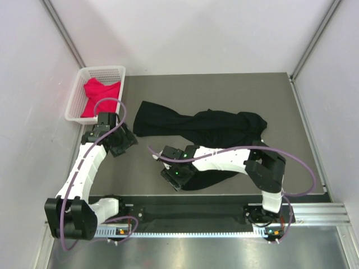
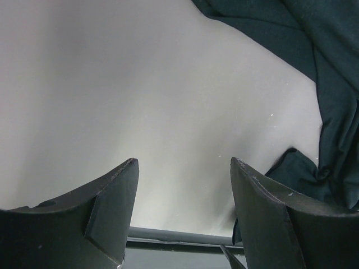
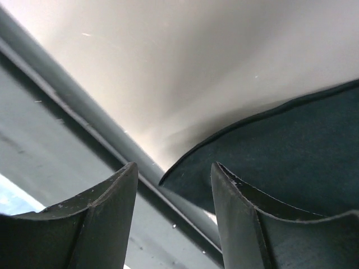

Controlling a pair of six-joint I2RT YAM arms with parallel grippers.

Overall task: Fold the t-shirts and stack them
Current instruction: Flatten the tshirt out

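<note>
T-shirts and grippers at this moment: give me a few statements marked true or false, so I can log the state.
1. The red t-shirt lies in the basket. True.
2. The black t-shirt is neatly folded. False: it lies crumpled and spread on the table.
3. The left gripper is shut on cloth. False: it is open over bare table.
4. The right gripper is open at the black t-shirt's edge. True.

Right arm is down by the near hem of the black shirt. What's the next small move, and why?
Probably ease the right jaws forward and down onto the black t-shirt, then close. They stand open with nothing between them, and the hem corner lies flat on the table just ahead of the gap. The left jaws are open too, holding nothing.
</note>
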